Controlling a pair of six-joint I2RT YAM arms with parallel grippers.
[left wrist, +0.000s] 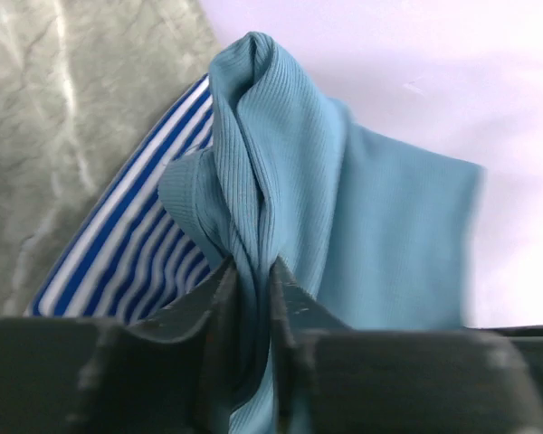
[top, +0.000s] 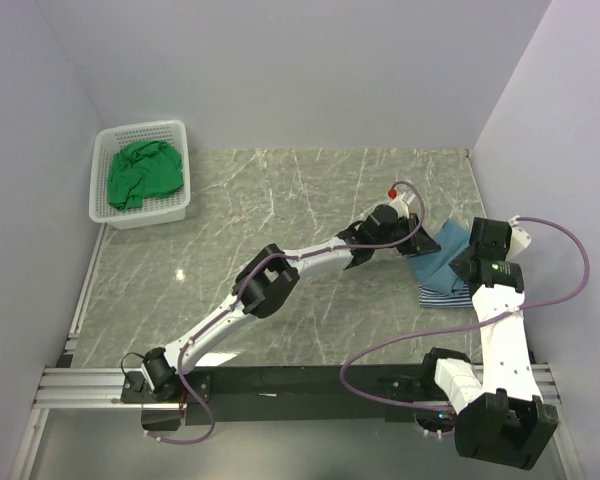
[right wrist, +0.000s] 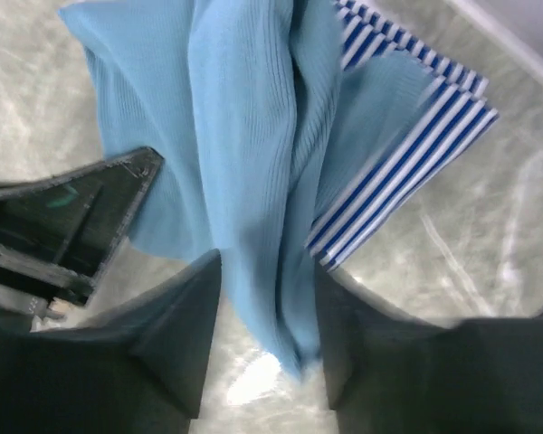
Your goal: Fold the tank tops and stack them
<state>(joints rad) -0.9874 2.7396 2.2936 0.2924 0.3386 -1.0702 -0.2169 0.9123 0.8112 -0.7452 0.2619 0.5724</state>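
Note:
The teal-blue tank top (top: 442, 250) lies bunched on the navy-and-white striped tank top (top: 445, 296) at the table's right edge. My left gripper (left wrist: 252, 267) is shut on a raised fold of the teal top (left wrist: 362, 226), and the striped top (left wrist: 136, 244) shows beneath it. My right gripper (right wrist: 264, 262) stands open, with a hanging edge of the teal top (right wrist: 244, 136) loose between its fingers and a gap on the left side. The striped top (right wrist: 416, 136) lies just beyond. The green tank top (top: 145, 172) sits crumpled in the basket.
A white lattice basket (top: 140, 215) stands at the far left corner against the wall. The right wall runs close behind the two tops. In the right wrist view the left gripper's dark body (right wrist: 72, 217) sits close on the left. Grey marble table (top: 280, 200) stretches between.

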